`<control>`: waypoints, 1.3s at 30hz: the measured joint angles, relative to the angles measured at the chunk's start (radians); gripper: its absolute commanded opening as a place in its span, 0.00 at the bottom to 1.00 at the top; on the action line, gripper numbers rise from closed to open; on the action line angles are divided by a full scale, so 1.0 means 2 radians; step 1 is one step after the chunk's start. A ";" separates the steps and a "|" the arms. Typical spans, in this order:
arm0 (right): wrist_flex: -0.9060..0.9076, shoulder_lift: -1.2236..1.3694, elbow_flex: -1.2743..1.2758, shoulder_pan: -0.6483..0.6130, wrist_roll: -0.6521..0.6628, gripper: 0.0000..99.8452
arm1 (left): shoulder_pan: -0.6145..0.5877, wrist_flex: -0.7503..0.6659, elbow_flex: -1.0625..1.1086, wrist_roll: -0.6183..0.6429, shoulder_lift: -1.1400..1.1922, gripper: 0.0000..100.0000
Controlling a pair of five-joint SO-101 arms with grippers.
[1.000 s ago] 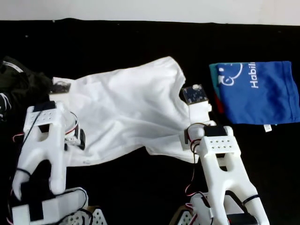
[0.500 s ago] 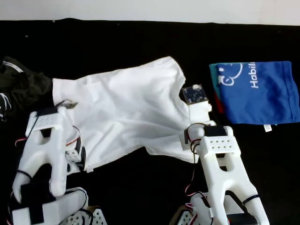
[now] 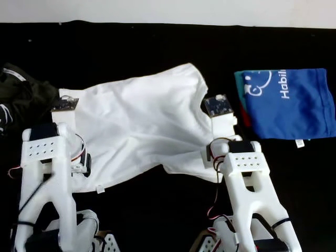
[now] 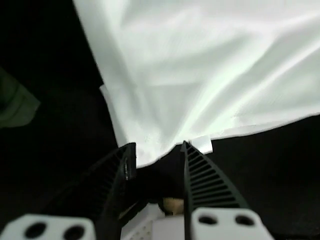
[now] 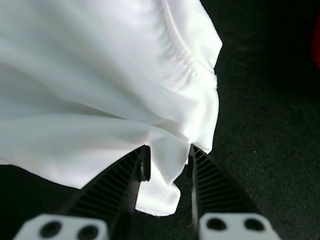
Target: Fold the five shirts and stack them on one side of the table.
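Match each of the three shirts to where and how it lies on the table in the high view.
Things:
1. white shirt
2. blue shirt
3. dark shirt

Places:
A. folded, at the right side
B. bunched up, at the left edge
C. spread out, in the middle between the arms

Pairs: 1-C, 2-A, 3-B
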 measured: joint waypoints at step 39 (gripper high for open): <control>0.068 0.009 -0.068 -0.035 0.000 0.13 | -0.074 -0.045 -0.066 -0.081 0.170 0.01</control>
